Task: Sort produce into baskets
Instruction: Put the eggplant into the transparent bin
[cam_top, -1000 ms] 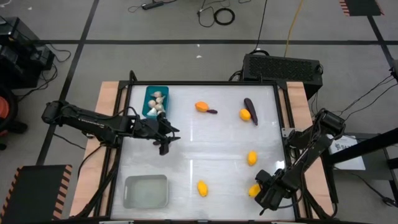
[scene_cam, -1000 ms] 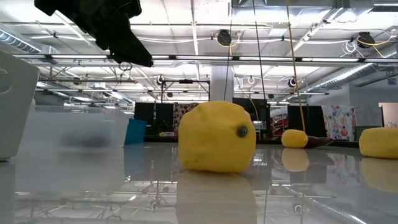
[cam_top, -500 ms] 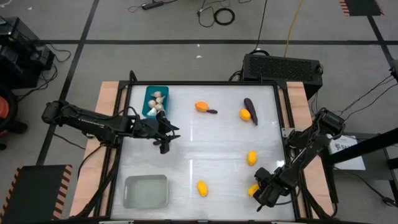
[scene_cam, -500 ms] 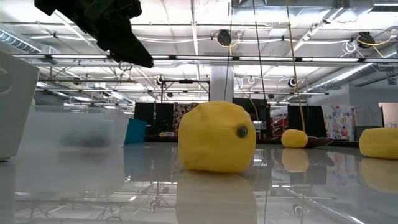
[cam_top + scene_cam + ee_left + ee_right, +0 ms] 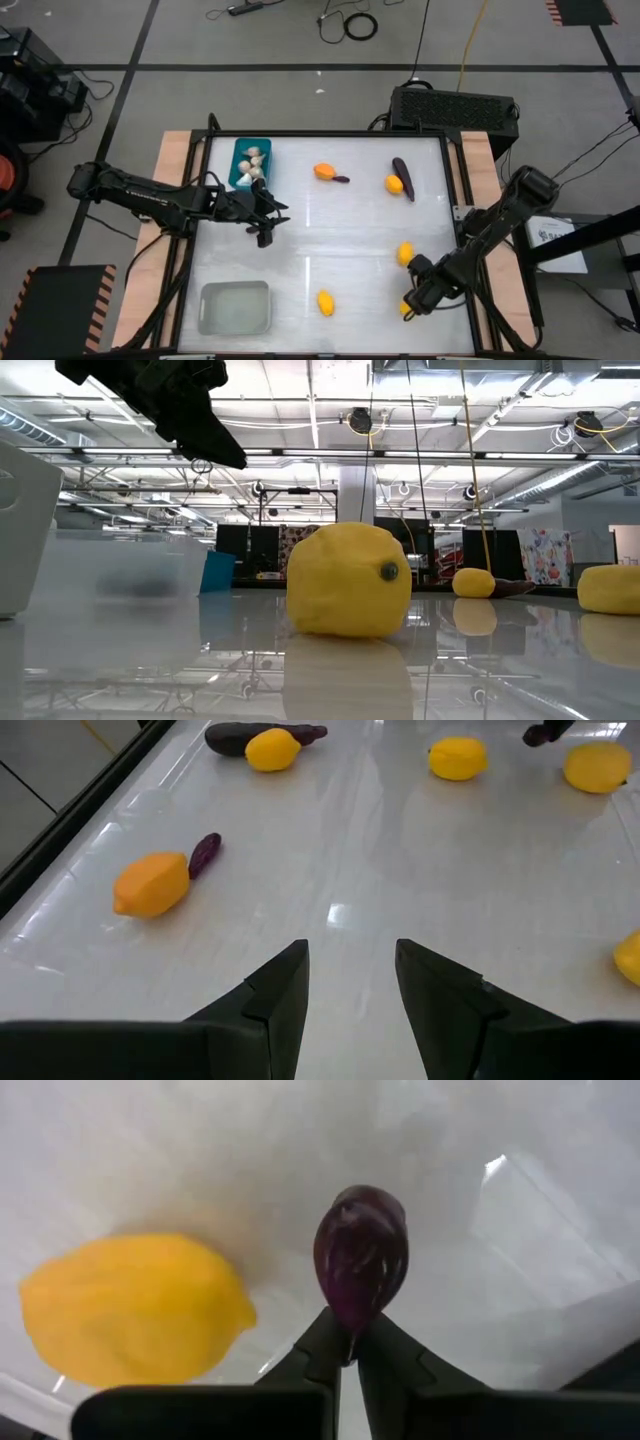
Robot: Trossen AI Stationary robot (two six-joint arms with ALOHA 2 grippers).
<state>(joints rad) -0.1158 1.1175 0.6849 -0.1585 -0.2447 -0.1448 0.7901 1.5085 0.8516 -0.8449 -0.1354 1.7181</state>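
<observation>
My right gripper (image 5: 413, 297) is at the table's near right, shut on a small dark purple eggplant (image 5: 361, 1252), right beside a yellow lemon (image 5: 130, 1312). My left gripper (image 5: 266, 228) hangs open and empty just near of the teal bin (image 5: 240, 176), which holds whitish garlic bulbs (image 5: 254, 160). The pale translucent bin (image 5: 236, 307) stands at the near left. Other lemons (image 5: 325, 302) (image 5: 404, 254) (image 5: 394, 184) (image 5: 323, 171) and a long eggplant (image 5: 402, 175) lie on the table. My right gripper pinches the eggplant's near end (image 5: 352, 1318) between its two fingertips (image 5: 322, 1342). The eggplant sticks out past the fingertips, along their line. I cannot tell whether its far end touches the table.
A small purple piece (image 5: 341, 180) lies against the far orange lemon. A black box with cables (image 5: 455, 108) stands beyond the far edge. The low view shows a lemon (image 5: 348, 595) close up and my left arm (image 5: 160, 400) above the bins.
My right gripper has moved toward the table's far edge, and now stands over the near-right lemon. My left arm has kept still.
</observation>
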